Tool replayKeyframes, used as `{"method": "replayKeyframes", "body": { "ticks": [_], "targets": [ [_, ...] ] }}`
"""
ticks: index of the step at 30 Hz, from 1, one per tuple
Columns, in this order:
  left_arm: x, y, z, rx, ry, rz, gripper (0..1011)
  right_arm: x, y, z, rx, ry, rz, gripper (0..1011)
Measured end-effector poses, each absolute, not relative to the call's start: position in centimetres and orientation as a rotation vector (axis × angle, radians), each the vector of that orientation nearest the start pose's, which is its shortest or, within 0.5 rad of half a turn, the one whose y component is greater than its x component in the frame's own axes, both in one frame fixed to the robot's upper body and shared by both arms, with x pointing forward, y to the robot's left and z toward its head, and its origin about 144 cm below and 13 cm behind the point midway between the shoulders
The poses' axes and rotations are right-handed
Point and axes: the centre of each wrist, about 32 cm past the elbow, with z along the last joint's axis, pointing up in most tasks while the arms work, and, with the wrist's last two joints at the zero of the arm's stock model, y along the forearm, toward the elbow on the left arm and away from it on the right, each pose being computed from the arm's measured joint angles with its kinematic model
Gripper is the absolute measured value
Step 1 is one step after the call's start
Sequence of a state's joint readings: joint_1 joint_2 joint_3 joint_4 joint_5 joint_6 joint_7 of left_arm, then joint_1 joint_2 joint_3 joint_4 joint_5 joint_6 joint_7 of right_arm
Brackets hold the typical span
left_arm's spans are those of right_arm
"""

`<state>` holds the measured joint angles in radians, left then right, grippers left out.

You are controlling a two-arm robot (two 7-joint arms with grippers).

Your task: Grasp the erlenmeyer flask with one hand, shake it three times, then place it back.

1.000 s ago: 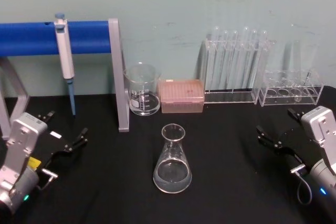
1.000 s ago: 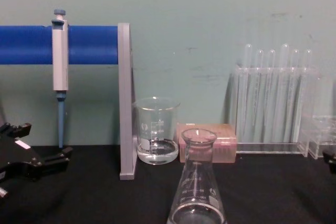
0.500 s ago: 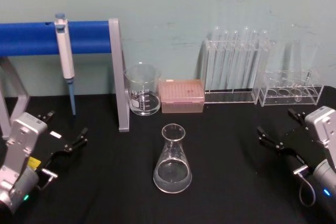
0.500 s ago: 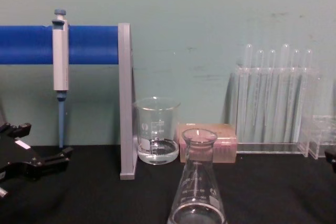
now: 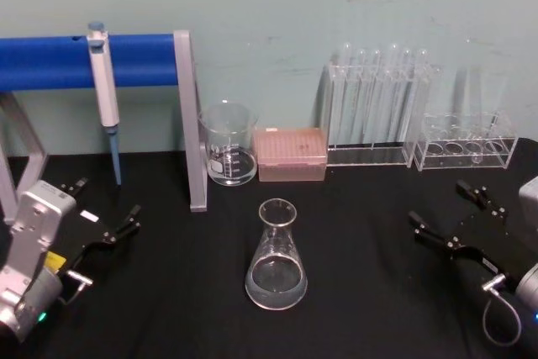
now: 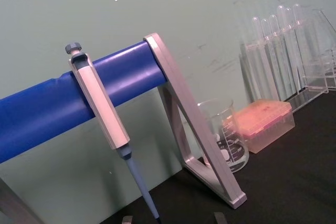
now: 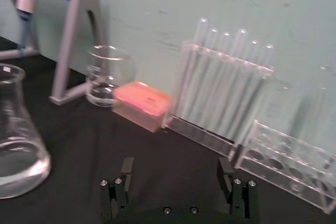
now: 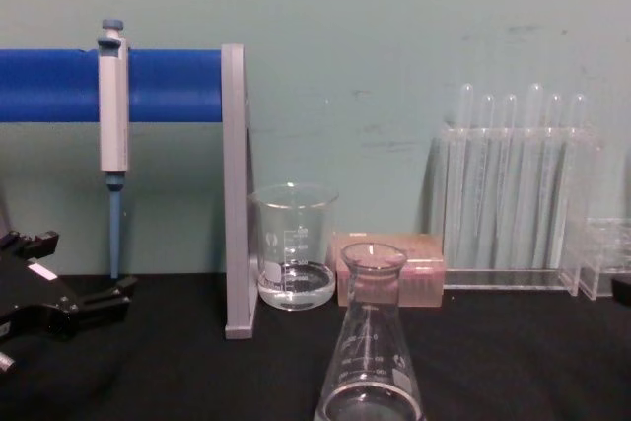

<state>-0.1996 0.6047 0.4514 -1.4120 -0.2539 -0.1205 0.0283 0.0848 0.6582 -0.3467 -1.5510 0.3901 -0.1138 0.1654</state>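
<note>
Left tool: my left tool (image 5: 108,199) rests well left of the erlenmeyer flask (image 5: 276,258), jaws spread wide, holding nothing.
Flask: it stands upright on the black surface (image 5: 370,300), apart from both my tools.
Behind the flask: beaker (image 5: 228,145) and pink box (image 5: 290,154), side by side.
Right tool: my right tool (image 5: 437,202) sits well right of the flask, jaws wide, empty.

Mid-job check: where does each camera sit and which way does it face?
Head: high, looking down; left claw and right claw, both open, flank the erlenmeyer flask.
Chest: low, facing the back wall; left claw at left edge.
Left wrist: faces the pipette on its blue bar.
Right wrist: faces the test tubes; its own claw in front.
Shared: all four show the beaker.
</note>
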Motion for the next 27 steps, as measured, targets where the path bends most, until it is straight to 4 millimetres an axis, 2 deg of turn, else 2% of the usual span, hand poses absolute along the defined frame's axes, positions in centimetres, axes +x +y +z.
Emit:
{"method": "replayKeyframes", "body": {
  "ticks": [12,27],
  "targets": [
    [48.9,31.0,114.0,0.304,-0.285,1.248,1001,46.0,-32.1,116.6,-0.148,-0.135,-0.953,1000],
    [48.9,31.0,114.0,0.304,-0.285,1.248,1001,46.7,-30.6,116.4,-0.105,-0.106,-0.779,1000]
  ]
}}
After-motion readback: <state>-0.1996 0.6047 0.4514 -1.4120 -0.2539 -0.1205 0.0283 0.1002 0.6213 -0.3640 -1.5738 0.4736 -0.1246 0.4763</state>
